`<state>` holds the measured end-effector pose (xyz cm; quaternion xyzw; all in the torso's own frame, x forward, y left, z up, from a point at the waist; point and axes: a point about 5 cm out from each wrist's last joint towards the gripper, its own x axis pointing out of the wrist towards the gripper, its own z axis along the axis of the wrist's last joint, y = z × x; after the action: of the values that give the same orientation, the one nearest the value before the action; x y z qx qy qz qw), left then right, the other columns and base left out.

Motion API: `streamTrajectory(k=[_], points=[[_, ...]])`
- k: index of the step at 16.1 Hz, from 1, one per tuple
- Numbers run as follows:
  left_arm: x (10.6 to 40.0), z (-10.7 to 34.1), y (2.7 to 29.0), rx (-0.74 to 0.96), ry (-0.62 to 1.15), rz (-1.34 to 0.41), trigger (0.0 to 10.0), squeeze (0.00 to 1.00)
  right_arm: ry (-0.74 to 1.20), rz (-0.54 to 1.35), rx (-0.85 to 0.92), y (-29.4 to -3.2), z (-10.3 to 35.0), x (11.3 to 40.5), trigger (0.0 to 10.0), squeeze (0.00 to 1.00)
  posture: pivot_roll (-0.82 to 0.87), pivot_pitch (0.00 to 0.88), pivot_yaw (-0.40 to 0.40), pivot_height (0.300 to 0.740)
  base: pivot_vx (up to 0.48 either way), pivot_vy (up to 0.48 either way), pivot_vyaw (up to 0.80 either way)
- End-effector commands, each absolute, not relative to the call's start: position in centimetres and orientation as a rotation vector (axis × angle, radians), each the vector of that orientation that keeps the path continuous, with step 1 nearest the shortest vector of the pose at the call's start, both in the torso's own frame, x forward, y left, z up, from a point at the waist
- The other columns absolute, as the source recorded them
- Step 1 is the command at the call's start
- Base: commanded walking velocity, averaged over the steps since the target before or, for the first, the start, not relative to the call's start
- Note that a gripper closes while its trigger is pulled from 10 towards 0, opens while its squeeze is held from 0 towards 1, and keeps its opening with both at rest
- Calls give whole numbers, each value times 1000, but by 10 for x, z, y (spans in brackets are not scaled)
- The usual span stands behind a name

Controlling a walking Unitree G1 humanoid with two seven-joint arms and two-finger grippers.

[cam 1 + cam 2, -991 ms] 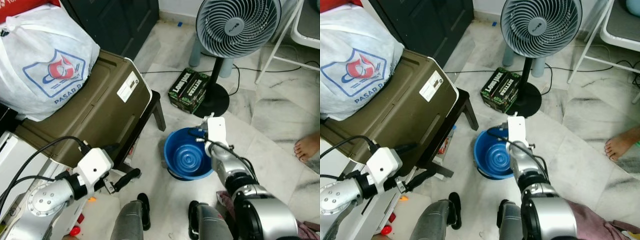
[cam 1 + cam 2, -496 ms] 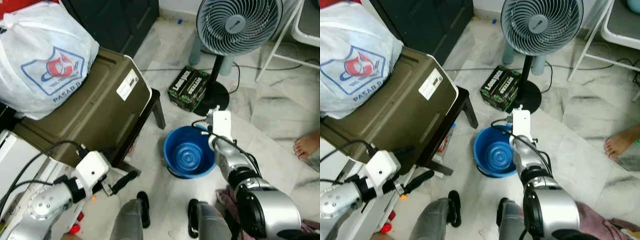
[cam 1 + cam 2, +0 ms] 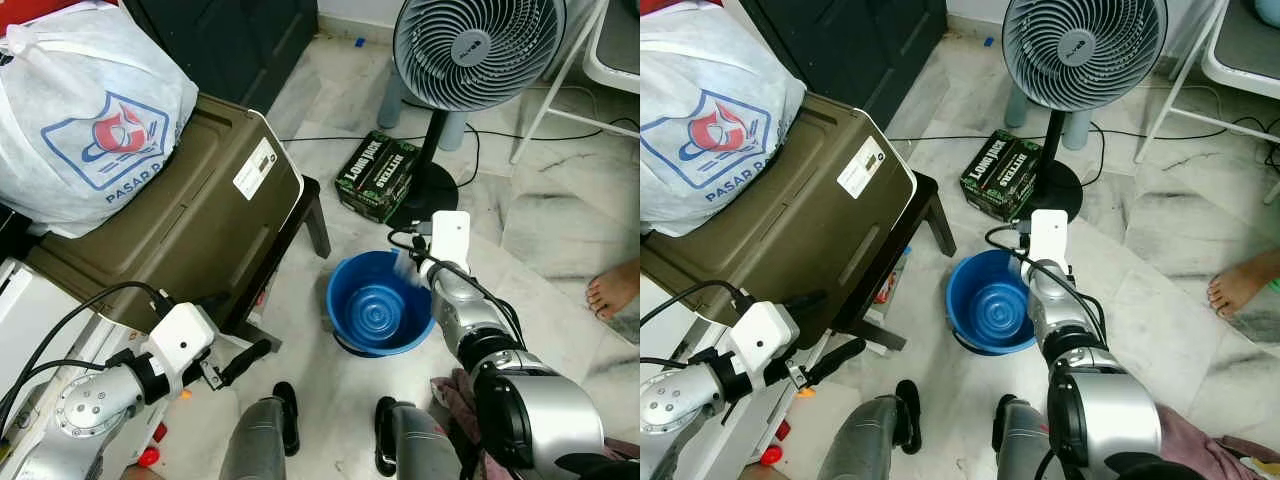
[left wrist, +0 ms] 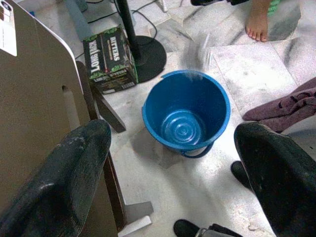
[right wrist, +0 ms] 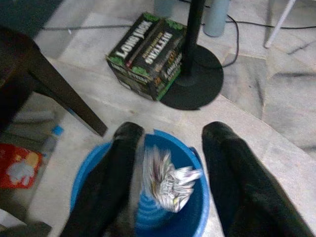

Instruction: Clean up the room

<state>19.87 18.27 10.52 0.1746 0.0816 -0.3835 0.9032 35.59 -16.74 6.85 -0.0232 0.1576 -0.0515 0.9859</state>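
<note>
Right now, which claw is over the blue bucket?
The right claw, open above the blue bucket with crumpled paper between its fingers. The left claw is beside the brown box.

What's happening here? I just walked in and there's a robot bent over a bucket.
The robot is tidying up. Its right gripper is poised over the blue bucket on the marble floor, fingers open, with a crumpled silvery wrapper blurred between them, seemingly dropping in. The left gripper hangs open and idle beside the olive bin. A standing fan and a green box sit just beyond the bucket.
</note>
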Motion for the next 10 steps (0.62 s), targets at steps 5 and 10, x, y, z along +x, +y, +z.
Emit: streamTrajectory(k=[5,10], points=[[196,97,186,362,198,-785,10000,0,188,29,73,-146,79,358,10000,1000,194,299,119,740,0,0,0],[205,91,172,344,147,-763,10000,0,67,237,64,-125,73,324,10000,1000,113,256,74,740,0,0,0]])
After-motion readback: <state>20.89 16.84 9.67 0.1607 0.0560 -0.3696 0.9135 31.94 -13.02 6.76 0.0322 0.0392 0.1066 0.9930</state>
